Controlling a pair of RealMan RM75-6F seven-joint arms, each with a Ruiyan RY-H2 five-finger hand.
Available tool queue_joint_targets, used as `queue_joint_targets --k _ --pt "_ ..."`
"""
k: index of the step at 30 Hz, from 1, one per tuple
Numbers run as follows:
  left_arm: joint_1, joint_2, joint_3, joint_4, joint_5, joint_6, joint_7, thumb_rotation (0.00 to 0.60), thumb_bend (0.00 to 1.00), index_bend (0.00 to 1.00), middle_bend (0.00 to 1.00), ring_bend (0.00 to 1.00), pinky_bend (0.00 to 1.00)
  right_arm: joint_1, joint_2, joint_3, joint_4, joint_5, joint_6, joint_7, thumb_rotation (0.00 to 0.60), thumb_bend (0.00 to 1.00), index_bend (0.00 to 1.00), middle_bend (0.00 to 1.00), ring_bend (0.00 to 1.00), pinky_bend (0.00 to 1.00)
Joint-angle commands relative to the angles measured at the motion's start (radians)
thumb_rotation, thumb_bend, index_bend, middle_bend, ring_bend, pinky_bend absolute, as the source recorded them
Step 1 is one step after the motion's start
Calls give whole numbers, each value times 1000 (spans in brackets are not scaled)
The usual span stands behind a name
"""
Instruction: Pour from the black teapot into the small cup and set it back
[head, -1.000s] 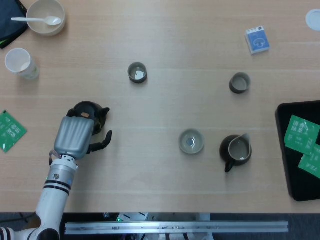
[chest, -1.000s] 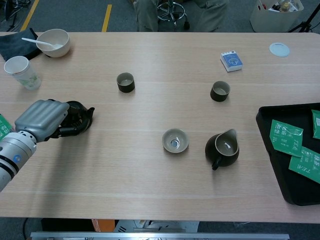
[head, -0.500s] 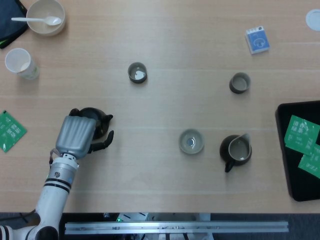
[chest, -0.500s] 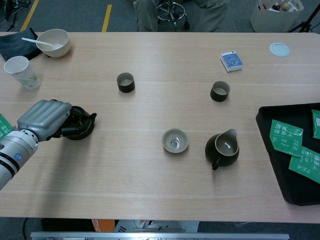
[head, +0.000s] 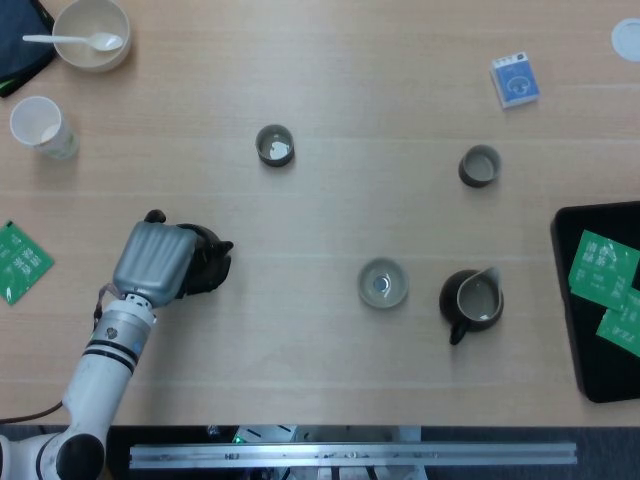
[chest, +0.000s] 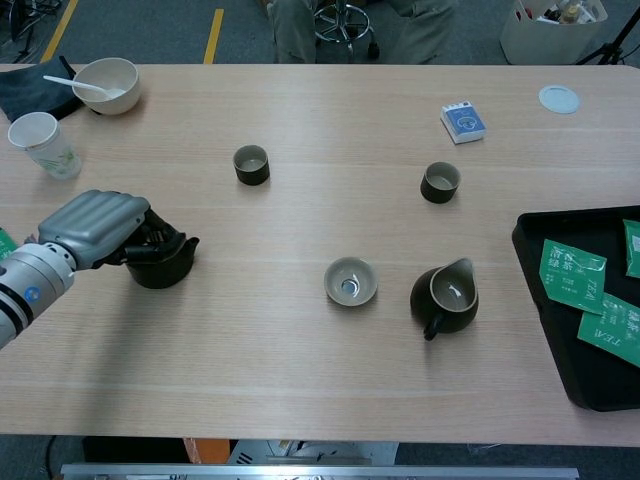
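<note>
The black teapot (head: 208, 263) (chest: 166, 264) is at the left of the table, its spout pointing right. My left hand (head: 153, 262) (chest: 95, 224) grips it from the left side and covers most of its top. Whether the pot touches the table I cannot tell. The small pale cup (head: 383, 283) (chest: 350, 281) stands empty near the table's middle, well to the right of the teapot. My right hand shows in neither view.
A dark pitcher (head: 472, 299) stands just right of the pale cup. Two dark cups (head: 274, 145) (head: 480, 166) sit farther back. A black tray (head: 600, 330) with green packets lies at the right edge. A paper cup (head: 40, 125) and a bowl (head: 90, 33) are at the back left.
My left hand has hardly moved, and its fingers have drawn closer around the pot.
</note>
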Motion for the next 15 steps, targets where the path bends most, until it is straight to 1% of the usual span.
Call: queue_joint_targets --k 1,5,10,15 --pt "-17 14 -4 -1 -7 -15 1 39 340 668 964 776 228 -1 -2 1 3 2 2 0 600 433 264 312 194 126" --pt "-32 24 -7 -3 -7 -20 3 3 340 714 982 797 228 -1 -5 2 6 5 -1 3 600 433 264 313 194 126" --pt "-49 36 -7 -6 -4 -24 10 0 340 801 1000 820 228 -1 -8 5 9 6 0 4 600 433 265 312 194 126" --pt "-68 47 -6 -9 -19 -40 16 0 340 857 1000 836 228 -2 -11 7 13 10 1 7 600 433 264 312 194 126"
